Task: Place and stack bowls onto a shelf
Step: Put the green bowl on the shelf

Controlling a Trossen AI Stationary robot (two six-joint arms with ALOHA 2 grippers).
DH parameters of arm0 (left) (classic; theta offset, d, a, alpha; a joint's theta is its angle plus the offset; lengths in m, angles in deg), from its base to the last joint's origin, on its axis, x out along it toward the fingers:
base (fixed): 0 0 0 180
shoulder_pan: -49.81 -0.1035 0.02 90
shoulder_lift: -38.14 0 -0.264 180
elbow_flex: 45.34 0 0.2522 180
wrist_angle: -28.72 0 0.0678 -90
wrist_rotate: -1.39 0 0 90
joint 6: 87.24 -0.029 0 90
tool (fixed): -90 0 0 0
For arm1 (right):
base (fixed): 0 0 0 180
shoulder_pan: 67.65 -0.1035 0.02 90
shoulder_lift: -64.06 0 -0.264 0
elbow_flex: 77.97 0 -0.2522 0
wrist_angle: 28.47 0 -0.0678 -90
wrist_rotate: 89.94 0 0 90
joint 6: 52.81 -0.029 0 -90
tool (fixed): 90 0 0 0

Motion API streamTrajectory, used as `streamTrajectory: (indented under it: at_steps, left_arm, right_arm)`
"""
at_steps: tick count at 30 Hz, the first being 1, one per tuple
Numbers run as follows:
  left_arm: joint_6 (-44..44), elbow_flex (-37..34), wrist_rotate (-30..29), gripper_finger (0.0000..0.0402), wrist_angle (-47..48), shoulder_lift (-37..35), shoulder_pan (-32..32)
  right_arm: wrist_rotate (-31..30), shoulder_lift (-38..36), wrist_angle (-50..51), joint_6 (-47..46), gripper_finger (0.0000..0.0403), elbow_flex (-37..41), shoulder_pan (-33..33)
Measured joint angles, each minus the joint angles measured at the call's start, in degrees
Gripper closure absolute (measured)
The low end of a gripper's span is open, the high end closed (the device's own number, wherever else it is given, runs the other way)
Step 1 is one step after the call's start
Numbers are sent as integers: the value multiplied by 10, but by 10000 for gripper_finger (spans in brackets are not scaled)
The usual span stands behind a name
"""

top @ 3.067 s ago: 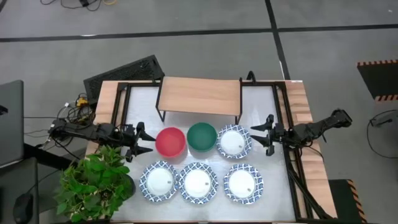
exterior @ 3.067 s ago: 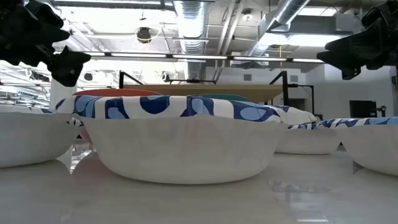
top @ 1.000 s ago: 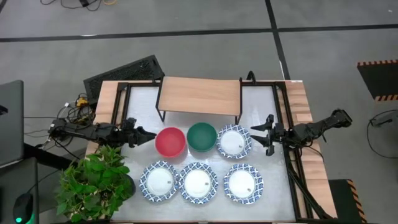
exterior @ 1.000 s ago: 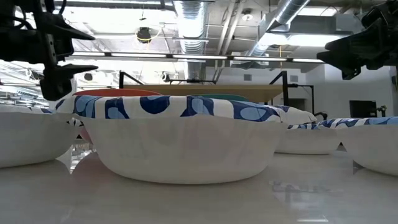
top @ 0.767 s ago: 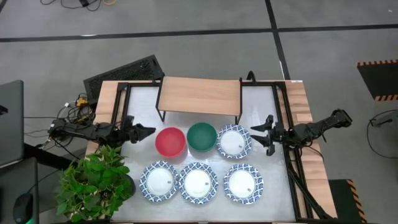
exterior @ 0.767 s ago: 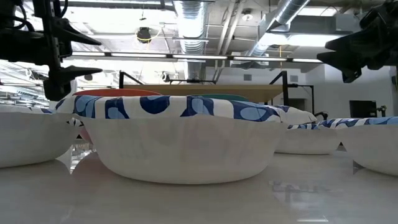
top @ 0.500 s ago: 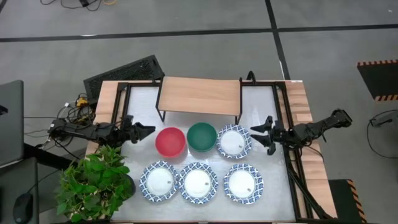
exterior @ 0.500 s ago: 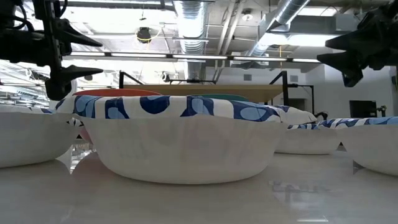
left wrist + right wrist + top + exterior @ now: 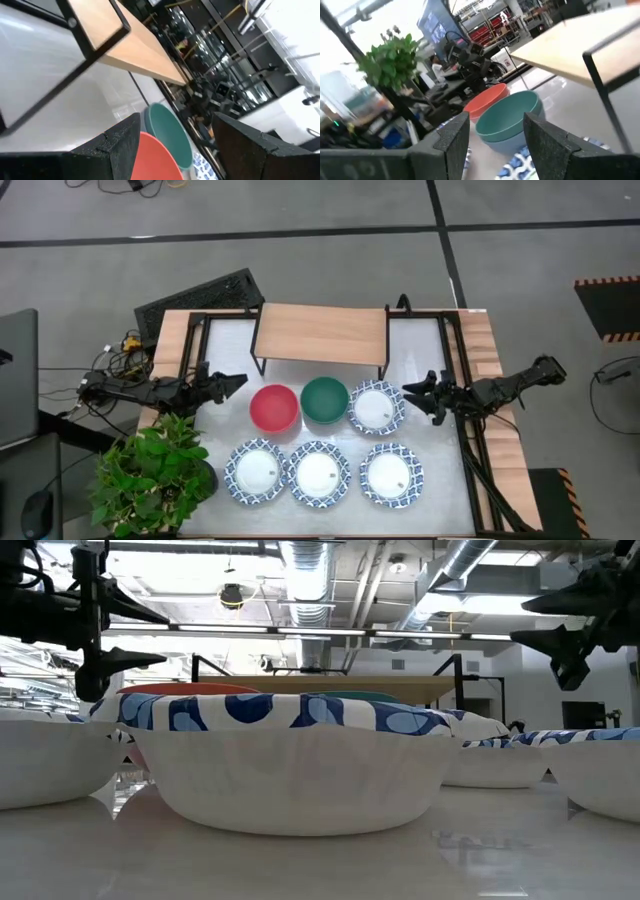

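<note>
Six bowls rest on their bases on the white table. The red-pink bowl (image 9: 273,407) and the green bowl (image 9: 324,400) stand side by side, with a blue-rimmed bowl (image 9: 375,406) to their right and three blue-rimmed bowls (image 9: 318,474) in a near row. The wooden shelf (image 9: 320,333) stands behind them on black legs. My left gripper (image 9: 237,382) is open, just left of the red-pink bowl (image 9: 159,159), above the table. My right gripper (image 9: 410,397) is open, just right of the upper blue-rimmed bowl, also in the air.
A potted green plant (image 9: 150,475) stands at the table's near left corner, close under my left arm. Black frame rails (image 9: 190,350) run along both table sides. A dark flat object (image 9: 200,295) lies behind the table's left far corner.
My left gripper has rolled about its axis and moved a little toward the far edge, staying beside the red-pink bowl. My right gripper has also rolled and stayed in place beside the upper blue-rimmed bowl. No bowl has moved.
</note>
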Motion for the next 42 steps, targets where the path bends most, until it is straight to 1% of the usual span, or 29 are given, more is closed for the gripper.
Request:
streamTrajectory:
  at_steps: [3,5,9,12,15,18,20,22,26,29,31,33,35,37,39,42]
  left_arm:
    - [34,0,-29,168,-14,0,0]
    - [60,0,-34,168,-38,0,0]
    - [92,0,-7,168,-105,0,0]
    - [86,0,14,168,-196,0,0]
    - [46,3,28,168,-287,0,0]
    - [-2,33,33,168,-303,0,0]
    - [-26,63,33,168,-283,5,0]
    - [-44,97,34,168,-251,20,0]
    - [-56,173,34,168,-170,74,0]
    - [-57,227,37,168,-92,128,0]
    - [-55,262,38,168,-45,167,0]
    - [-54,295,50,168,2,205,0]
    - [-58,322,73,168,51,243,0]
    - [-59,346,91,168,100,275,0]
    - [-59,365,99,168,133,304,0]
    - [-59,383,100,168,147,334,0]
  right_arm:
    - [-16,0,-25,-43,192,0,10]
    - [-16,-1,-62,-72,192,0,18]
    - [-12,-1,-82,-91,192,-24,27]
    - [3,2,-81,-46,192,-59,26]
    - [3,27,-67,11,192,-109,26]
    - [-6,77,14,34,192,-174,26]
    - [-17,124,103,22,192,-224,26]
    - [-29,179,198,-12,192,-273,26]
    - [-33,295,366,-126,193,-355,37]
    - [-4,374,449,-219,197,-403,54]
    - [42,423,463,-243,201,-430,68]
    - [101,470,449,-220,205,-452,79]
    - [151,517,424,-171,211,-477,84]
    - [186,564,404,-115,217,-505,88]
    - [200,611,398,-59,224,-538,90]
    - [200,679,399,48,232,-586,91]
